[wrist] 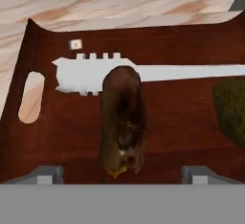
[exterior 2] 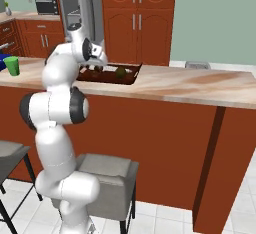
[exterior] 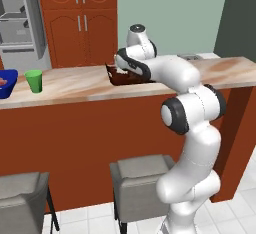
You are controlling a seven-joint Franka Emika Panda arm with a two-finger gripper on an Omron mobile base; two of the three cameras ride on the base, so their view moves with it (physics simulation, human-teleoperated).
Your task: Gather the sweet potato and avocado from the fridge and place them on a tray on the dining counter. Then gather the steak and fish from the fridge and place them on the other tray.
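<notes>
From the left, my arm hides most of the tray (exterior: 116,75) on the surface (exterior: 75,83). From the right, the avocado (exterior 2: 120,71) shows. My fingers (wrist: 122,173) stand spread, the sweet potato (wrist: 122,120) lying free between them in the tray.

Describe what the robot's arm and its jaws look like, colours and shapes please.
The arm is glossy white, built of rounded, bulbous segments with dark grey to black bands and caps at the joints. No cables or markings are visible. In the hand view the gripper ends in two small blocky grey tips.
</notes>
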